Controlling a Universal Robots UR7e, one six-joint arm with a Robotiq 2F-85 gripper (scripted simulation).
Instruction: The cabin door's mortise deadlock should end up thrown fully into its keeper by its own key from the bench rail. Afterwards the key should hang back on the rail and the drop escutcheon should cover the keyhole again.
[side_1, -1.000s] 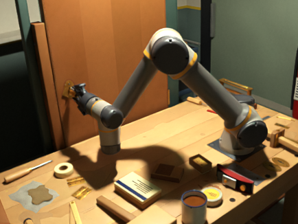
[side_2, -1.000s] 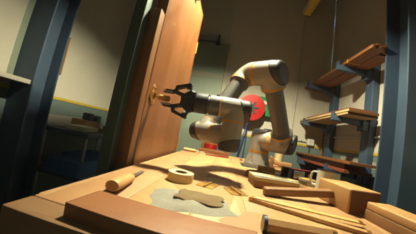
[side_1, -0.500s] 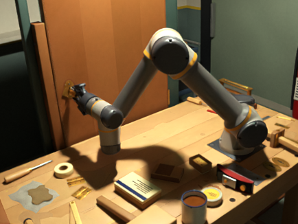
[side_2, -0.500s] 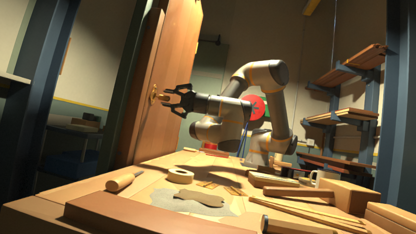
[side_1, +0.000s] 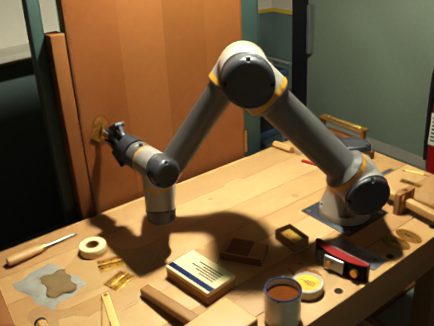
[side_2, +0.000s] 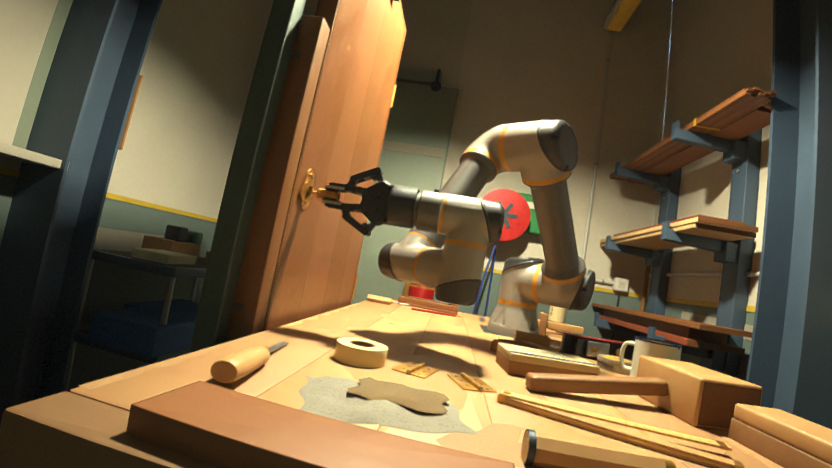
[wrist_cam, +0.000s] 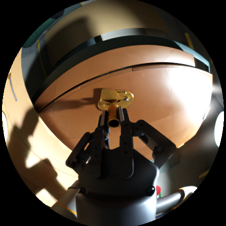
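Observation:
The brass key (wrist_cam: 113, 116) (side_2: 324, 192) sticks straight out of the keyhole in the cabin door, and I grip its round end in my closed gripper (wrist_cam: 113, 115) (side_2: 333, 192) (side_1: 107, 133). The brass drop escutcheon (wrist_cam: 115, 99) (side_2: 306, 187) (side_1: 98, 128) sits on the door face around the key, its cover swung aside on its pivot. The door (side_1: 150, 90) stands upright at the bench's left end. The deadlock's bolt and keeper are hidden from me.
The door jamb (side_1: 67, 125) stands just left of the lock. Below my arm the bench holds a tape roll (side_1: 93, 247), a chisel (side_1: 37, 249), loose hinges (side_1: 111, 263), a book (side_1: 200, 276), a tin (side_1: 283, 300) and a mallet (side_2: 646, 384).

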